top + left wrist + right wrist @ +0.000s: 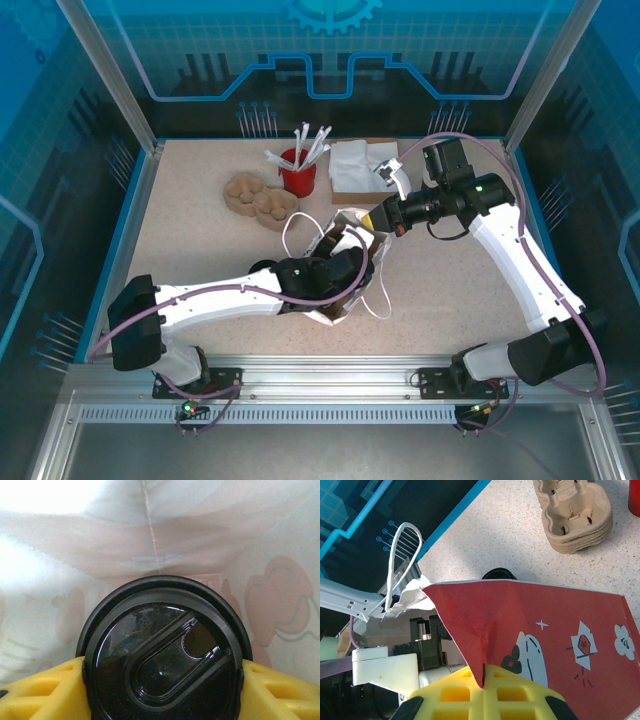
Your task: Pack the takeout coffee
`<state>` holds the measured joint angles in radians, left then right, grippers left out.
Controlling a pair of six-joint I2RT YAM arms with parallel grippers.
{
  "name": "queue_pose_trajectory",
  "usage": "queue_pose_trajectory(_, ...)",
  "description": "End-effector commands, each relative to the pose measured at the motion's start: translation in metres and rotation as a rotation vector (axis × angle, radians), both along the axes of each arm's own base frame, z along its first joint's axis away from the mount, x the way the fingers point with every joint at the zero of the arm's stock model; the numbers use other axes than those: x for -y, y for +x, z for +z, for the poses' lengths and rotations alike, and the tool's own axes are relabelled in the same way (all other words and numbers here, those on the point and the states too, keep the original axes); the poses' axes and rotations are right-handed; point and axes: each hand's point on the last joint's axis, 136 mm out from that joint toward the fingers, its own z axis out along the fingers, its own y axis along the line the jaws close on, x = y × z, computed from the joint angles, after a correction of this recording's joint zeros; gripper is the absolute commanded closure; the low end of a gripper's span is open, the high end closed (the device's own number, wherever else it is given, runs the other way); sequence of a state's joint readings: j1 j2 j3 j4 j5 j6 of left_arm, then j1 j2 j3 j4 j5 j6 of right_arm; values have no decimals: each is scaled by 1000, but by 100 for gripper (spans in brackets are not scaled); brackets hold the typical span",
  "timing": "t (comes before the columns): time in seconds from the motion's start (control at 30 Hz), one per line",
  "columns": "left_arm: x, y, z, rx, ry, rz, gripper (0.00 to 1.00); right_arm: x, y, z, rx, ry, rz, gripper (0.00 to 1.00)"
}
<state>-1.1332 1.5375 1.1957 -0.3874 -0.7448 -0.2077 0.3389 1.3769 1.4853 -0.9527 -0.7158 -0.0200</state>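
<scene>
The left end effector (162, 692) gripped the takeout coffee (162, 655) inside the paper bag (150, 530), with the bag walls close all around. The right end effector (484, 679) pinched the bag's red edge.

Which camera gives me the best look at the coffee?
Left wrist: the coffee sits close up, black lid showing, between yellow jaws inside the bag. From above, the left arm reaches into the bag; right wrist sees its red outside.

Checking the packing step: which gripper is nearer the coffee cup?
Left. The left gripper grips the coffee cup at its sides, inside the bag; the right gripper pinches the bag's edge, outside it.
</scene>
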Motion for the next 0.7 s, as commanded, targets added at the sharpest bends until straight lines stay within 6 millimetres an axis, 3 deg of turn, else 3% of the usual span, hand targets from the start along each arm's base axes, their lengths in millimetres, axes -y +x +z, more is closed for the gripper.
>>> queue_pose_trajectory(0.0, -5, 5, -4, -1, 22, 32, 38, 0, -2, 8, 3, 25, 18, 100)
queue_pose_trajectory(0.67, -13, 3, -27, -173, 27, 119, 38, -3, -9, -19, -128, 57, 10, 100)
